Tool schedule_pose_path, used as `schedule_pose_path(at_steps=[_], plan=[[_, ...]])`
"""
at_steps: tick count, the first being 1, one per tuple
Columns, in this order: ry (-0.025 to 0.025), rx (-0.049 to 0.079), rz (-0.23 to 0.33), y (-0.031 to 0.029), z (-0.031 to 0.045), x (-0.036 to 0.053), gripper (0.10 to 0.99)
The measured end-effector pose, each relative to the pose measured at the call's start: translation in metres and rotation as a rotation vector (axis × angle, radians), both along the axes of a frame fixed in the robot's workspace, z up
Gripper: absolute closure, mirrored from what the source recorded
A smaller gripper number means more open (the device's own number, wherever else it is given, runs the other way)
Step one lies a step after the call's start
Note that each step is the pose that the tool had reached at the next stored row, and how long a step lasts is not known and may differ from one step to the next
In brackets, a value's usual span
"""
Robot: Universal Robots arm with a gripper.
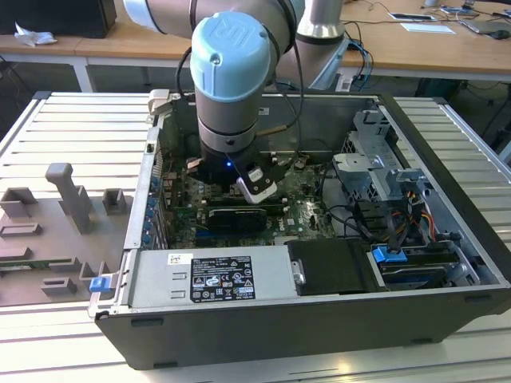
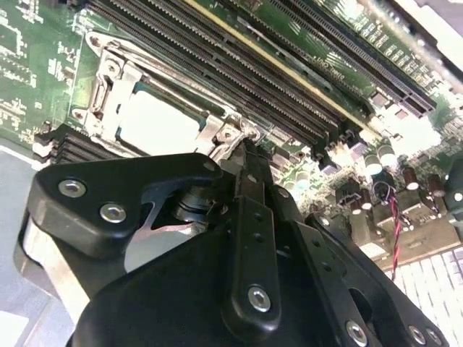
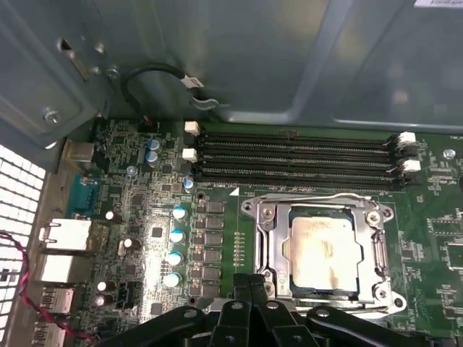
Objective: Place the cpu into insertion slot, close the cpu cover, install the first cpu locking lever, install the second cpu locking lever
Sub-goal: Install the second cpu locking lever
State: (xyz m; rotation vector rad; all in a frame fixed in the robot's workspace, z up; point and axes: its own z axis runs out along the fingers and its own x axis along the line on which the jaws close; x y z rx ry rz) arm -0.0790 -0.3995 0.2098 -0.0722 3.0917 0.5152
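Note:
The cpu (image 3: 322, 249), a pale silvery square, lies in the insertion slot (image 3: 278, 285) on the green board. The cpu cover (image 3: 270, 238), a silvery frame, lies flat around it, and the chip shows through its window. In the second wrist view the cpu (image 2: 155, 119) and the cpu cover (image 2: 108, 83) show again. My gripper (image 3: 249, 280) is shut, its black fingers pressed together at the slot's edge. In the second wrist view the gripper (image 2: 242, 144) has its tips against a small silvery metal piece at the frame's corner. The arm (image 1: 227, 80) reaches down into the computer case (image 1: 447, 159).
Long black memory slots (image 3: 296, 155) run beside the socket, with blue capacitors (image 3: 175, 246) on its other side. The grey case wall (image 3: 217, 50) and a black cable (image 3: 155, 72) stand close by. A power supply (image 1: 215, 275) and a drive cage (image 1: 375, 167) crowd the case.

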Motion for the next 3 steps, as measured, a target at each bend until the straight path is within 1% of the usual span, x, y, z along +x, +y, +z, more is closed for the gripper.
schedule_pose_path(at_steps=[1, 2, 3], plan=[[0.0000, 0.000, 0.000, 0.0000, 0.0037, 0.0000, 0.980], [0.0000, 0.000, 0.000, 0.0000, 0.0059, 0.0000, 0.980], [-0.0001, 0.000, 0.000, 0.0000, 0.0065, 0.0000, 0.980]])
